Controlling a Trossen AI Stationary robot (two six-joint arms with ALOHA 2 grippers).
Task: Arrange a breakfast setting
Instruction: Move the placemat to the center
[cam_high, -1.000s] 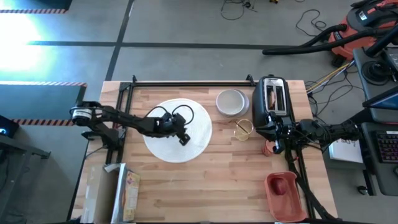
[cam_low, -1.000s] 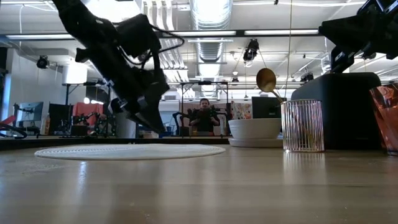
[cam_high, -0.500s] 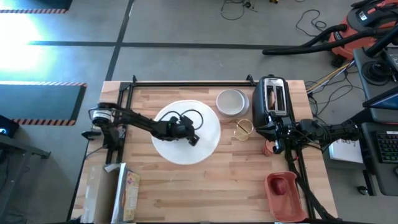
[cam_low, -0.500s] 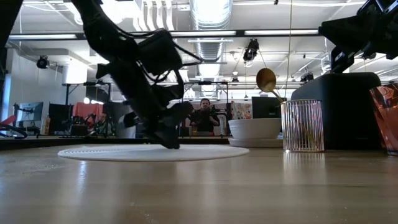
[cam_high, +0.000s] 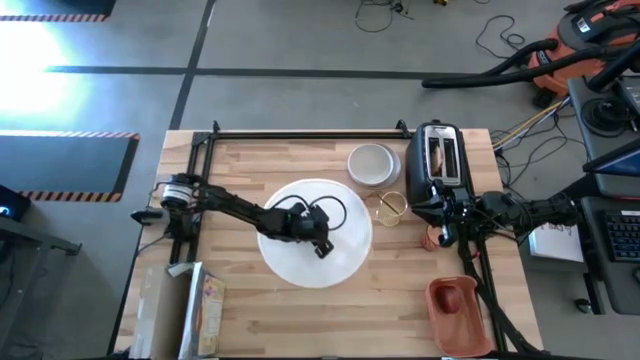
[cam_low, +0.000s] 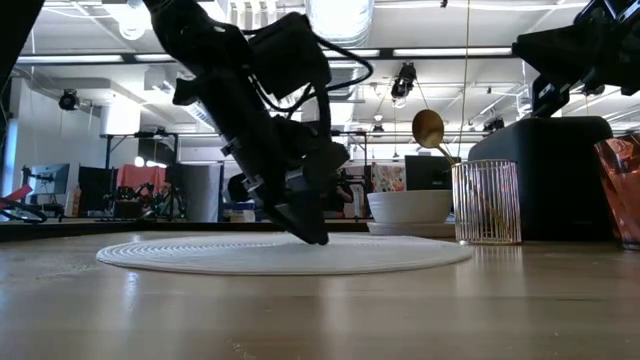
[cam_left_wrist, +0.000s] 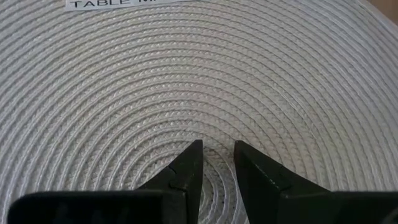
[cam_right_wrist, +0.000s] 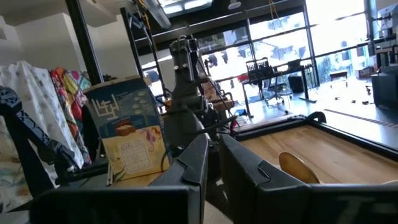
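In the high view the left gripper (cam_high: 321, 247) sits at frame centre on the large round white disc (cam_high: 345, 268), while the right gripper (cam_high: 441, 234) waits at right beside the black toaster (cam_high: 437, 170); the small white bowl (cam_high: 371, 164) and clear glass (cam_high: 391, 208) lie between. In the low view the disc (cam_low: 400, 256) lies flat across the middle, the gold spoon (cam_low: 430, 130) standing in the glass (cam_low: 486, 202). The left wrist view shows the jaws nearly together, tips pressed on the disc's weave (cam_left_wrist: 292, 74) (a woven mat, seemingly): light, limp, grippy, best dragged or pinched at its rim. The right wrist view shows those jaws almost closed, empty.
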